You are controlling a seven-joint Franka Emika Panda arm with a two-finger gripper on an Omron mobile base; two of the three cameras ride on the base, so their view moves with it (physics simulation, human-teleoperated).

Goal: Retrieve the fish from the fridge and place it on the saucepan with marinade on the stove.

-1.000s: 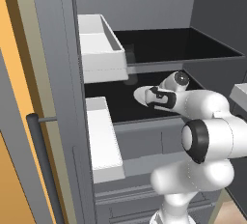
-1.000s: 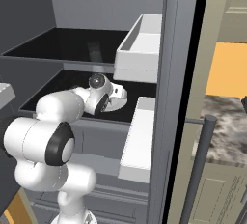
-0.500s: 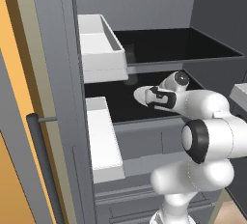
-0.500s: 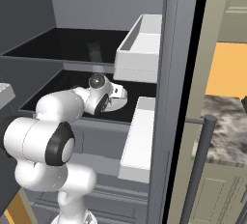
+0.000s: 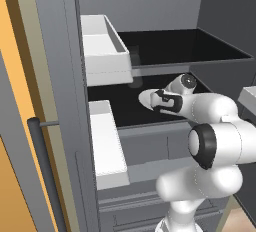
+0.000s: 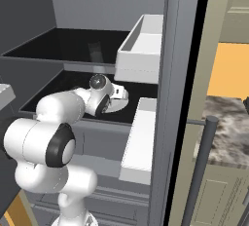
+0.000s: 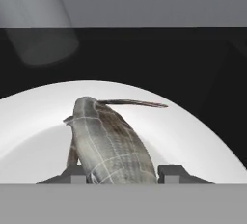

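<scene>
From the left base view, the arm is reaching into the open fridge (image 5: 165, 51), and the gripper (image 5: 146, 98) is hanging over the lower black shelf (image 5: 112, 107), close beneath the upper white door bin (image 5: 102, 51). The fingers themselves are too small here to judge how wide they are standing.

From the right base view, the hand is lying low over a round white plate (image 6: 121, 104) on that same shelf, with the plate's rim showing just beyond the wrist.

The hand view is telling the most. The fish (image 7: 113, 148) is lying on the plate (image 7: 193, 136), its body running straight away from the fingertips (image 7: 171, 172), and its near end is sitting between the two dark tips, one on each flank. The tips are standing narrowed, just beside the body on both sides; whether they are already pressing it I cannot tell (no dent or lift is showing).

As for handling, the fish is looking small and light, probably fairly stiff in this rendered world, with a rounded, scaled back that is likely slippery. The flanks are curving, so a pinch across the thickest part of the body is probably holding best. A grip at the thin tail end or the fin spike beyond the fingers would likely be letting it swing or slide out.
</scene>
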